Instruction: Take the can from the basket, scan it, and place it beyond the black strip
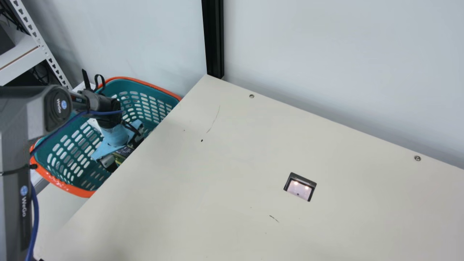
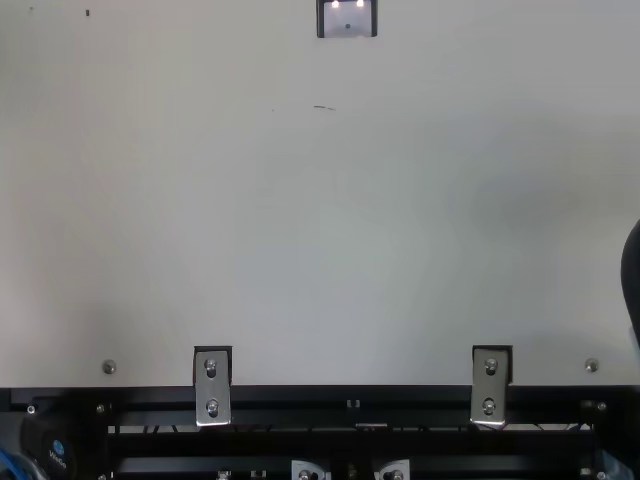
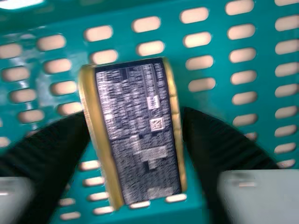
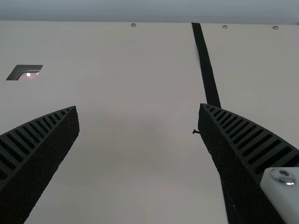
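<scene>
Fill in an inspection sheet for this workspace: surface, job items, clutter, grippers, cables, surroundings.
Surface: cream table, few dark scuffs; lit window set in
Job items: can in teal basket beside table; black strip laid on table
Clutter: small dark scrap or mark beside strip
Grippers: left gripper down in basket at can, hold unconfirmed; right gripper open over table
Cables: blue cable along left arm
Surroundings: pale wall, black post, white shelving
</scene>
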